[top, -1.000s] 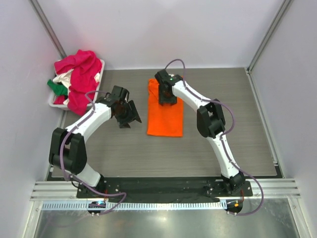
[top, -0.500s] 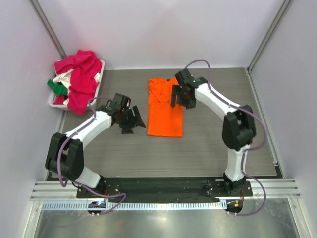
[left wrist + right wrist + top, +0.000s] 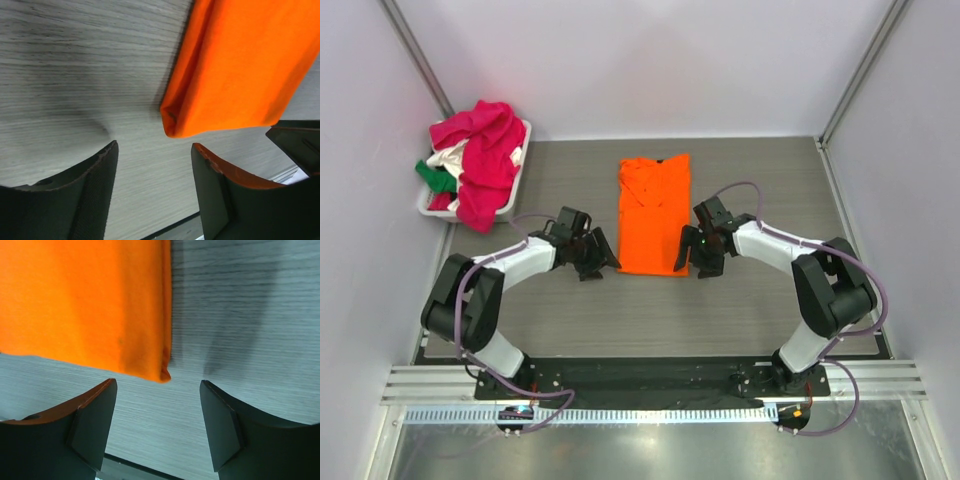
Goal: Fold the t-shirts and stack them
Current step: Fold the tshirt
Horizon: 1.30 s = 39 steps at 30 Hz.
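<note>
Grey wood-grain worktop [image 3: 770, 300] | orange t-shirt [image 3: 655, 215] lies at centre, folded into a long strip | left hand [image 3: 593, 256] and right hand [image 3: 706, 252] both spread apart, one at each near corner, gripping nothing | step: crosswise fold, judged | next: pinch both corners, carry them to the far edge | remaining t-shirts [image 3: 475, 165] heaped in basket [image 3: 430, 208]

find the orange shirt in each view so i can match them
Top external: the orange shirt lies mid-table as a long folded strip.
Left wrist: the shirt fills the upper right, its near left corner pointing down.
Right wrist: the shirt fills the upper left, its near right corner lowest.
Shared landmark: the grey wood-grain table beside the shirt's near edge.
</note>
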Motion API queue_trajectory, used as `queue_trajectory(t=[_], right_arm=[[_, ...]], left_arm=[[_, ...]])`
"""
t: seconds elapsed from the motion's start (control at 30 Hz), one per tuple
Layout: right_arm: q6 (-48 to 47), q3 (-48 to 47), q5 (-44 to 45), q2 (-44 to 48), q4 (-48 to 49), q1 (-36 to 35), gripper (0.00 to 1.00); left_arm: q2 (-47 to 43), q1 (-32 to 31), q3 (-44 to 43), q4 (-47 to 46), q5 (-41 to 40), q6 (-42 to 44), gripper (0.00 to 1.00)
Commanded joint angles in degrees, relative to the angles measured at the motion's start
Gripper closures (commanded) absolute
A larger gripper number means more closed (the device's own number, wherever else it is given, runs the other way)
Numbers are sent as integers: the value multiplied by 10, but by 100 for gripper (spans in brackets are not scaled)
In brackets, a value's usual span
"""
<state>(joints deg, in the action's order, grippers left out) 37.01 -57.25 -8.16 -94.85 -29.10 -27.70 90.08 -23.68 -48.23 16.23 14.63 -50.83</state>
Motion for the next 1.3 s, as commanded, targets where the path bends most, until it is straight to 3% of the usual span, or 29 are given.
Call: queue_trajectory(t=[0.0, 0.3, 0.47, 0.67, 0.77, 0.87, 1.1, 1.27], right_arm=[[13, 4, -20, 4, 71, 0, 27], [15, 25, -28, -30, 104, 1, 47], [15, 31, -31, -42, 112, 2, 60], [15, 40, -33, -47, 117, 6, 72], [17, 44, -36, -46, 117, 11, 76], [20, 50, -38, -36, 112, 15, 77], [35, 77, -43, -3, 111, 16, 63], [39, 90, -37, 2, 111, 16, 66]], left_arm=[[13, -5, 10, -66, 15, -19, 40], [36, -13, 26, -100, 7, -34, 45], [52, -15, 27, -110, 7, -38, 55], [66, -27, 29, -126, 3, -48, 70], [72, -32, 29, -132, -1, -57, 92], [72, -34, 28, -133, -3, -60, 100], [57, -37, 37, -133, -5, -61, 100], [56, -41, 38, -133, -4, -63, 100]])
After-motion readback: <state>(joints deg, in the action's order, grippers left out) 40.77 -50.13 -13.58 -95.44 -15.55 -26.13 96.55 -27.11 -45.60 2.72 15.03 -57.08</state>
